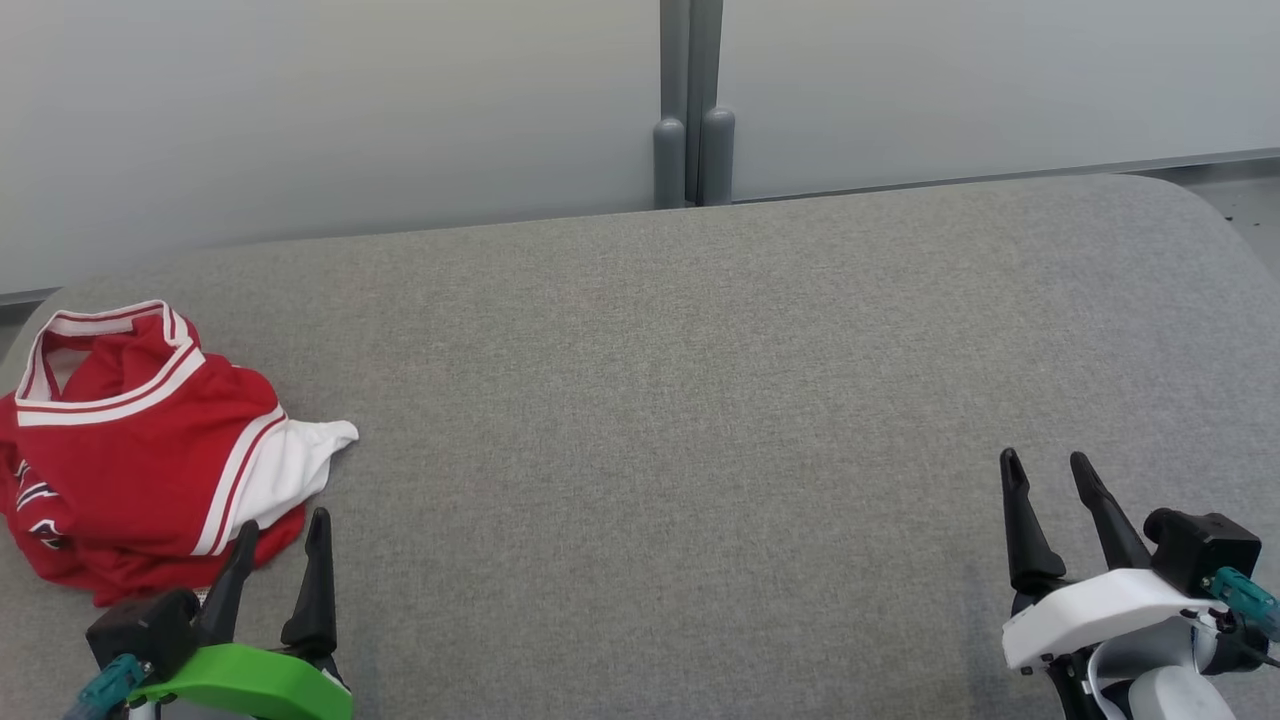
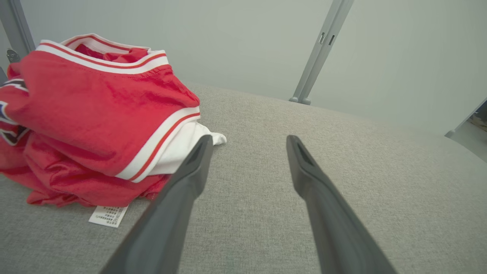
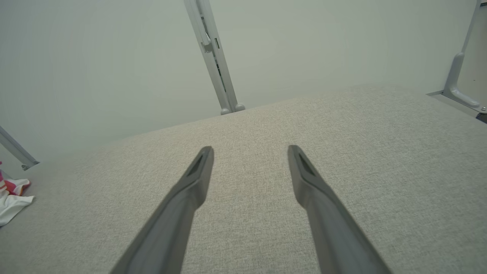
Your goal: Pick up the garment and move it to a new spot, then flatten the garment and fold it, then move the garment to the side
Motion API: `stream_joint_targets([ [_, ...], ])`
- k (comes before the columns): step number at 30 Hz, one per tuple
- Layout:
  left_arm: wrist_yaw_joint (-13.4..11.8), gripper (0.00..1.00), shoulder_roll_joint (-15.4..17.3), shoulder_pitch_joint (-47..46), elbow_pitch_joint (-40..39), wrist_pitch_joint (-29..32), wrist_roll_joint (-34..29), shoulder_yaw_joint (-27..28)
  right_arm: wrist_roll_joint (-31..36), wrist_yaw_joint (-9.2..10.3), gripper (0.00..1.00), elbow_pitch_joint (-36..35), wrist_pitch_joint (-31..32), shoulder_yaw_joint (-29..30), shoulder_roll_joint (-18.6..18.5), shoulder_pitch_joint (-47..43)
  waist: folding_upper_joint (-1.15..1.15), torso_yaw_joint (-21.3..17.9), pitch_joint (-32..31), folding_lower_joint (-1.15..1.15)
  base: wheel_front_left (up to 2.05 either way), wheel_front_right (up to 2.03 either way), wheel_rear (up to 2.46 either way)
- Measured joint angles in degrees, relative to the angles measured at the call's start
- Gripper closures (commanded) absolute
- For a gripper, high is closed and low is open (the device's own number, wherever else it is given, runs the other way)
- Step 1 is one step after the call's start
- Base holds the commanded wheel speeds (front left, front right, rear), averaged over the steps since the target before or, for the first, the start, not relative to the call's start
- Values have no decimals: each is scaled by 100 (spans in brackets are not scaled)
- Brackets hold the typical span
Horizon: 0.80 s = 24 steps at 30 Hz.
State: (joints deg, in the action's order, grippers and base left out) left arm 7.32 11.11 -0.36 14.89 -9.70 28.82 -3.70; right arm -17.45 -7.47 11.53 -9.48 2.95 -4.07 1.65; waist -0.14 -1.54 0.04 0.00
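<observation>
Red-and-white garment (image 1: 150,450) sat bunched at the far left of the grey surface (image 1: 700,400). Left gripper (image 1: 283,521) was spread open just beside it, maybe brushing the hem; right gripper (image 1: 1045,458) open too, holding nothing.

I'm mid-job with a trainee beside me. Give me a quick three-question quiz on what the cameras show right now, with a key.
1. True or false: the left pincer is shut on the red and white garment.
2. Where does the garment lie on the grey padded surface? A) near its left edge B) at its centre C) near its right edge
3. In the left wrist view, what sticks out from under the garment's near edge?

Key
1. False: its fingers stand apart and hold nothing.
2. A
3. A white printed label.
</observation>
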Motion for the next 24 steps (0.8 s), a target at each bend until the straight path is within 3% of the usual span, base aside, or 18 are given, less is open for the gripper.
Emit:
stream_joint_targets([
  [24,7,0,91,95,154,-303,-838,-5,999,-1,0,-153,-309,67,-101,-143,0,-97,-35,0,0,0,0],
])
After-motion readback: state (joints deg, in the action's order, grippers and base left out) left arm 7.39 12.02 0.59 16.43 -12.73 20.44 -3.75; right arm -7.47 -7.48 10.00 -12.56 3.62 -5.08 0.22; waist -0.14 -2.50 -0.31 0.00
